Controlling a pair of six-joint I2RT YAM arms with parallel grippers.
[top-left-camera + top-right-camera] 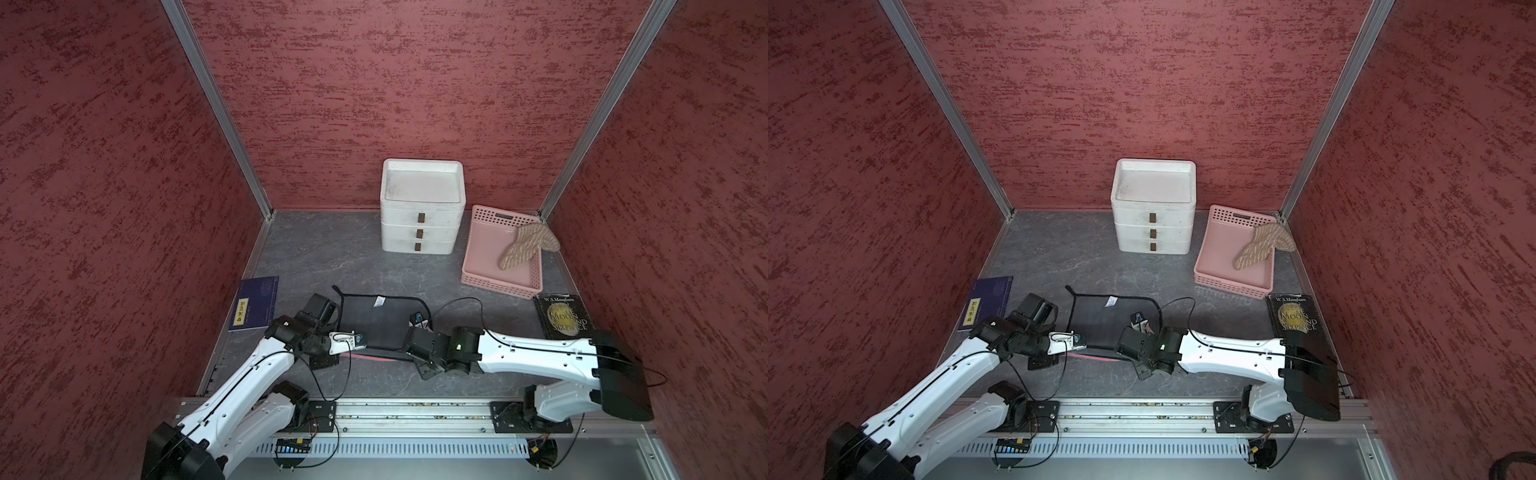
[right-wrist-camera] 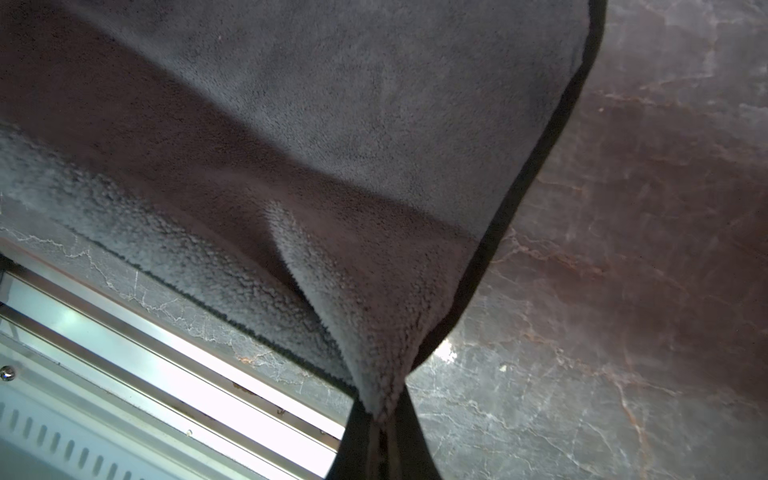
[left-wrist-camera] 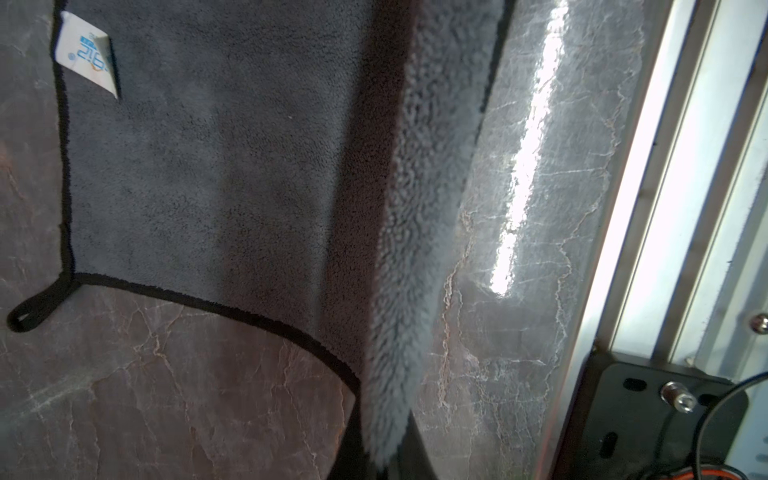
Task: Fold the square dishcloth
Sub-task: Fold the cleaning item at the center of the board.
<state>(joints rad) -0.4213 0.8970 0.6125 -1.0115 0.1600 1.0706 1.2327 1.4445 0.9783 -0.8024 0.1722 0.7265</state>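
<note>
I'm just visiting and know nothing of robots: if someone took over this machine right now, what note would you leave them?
Left gripper: shut on a near corner of the dishcloth.
Right gripper: shut on the other near corner.
Dishcloth: on the table, far half flat, near edge lifted.
Done: corners gripped and raised.
Left to do: carry them to the far edge, lay down, release.

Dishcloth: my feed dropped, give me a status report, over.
Left gripper and right gripper both shut on dishcloth near corners. Near edge lifted, far half flat on table. Blue book and dark book flank it, apart.
</note>
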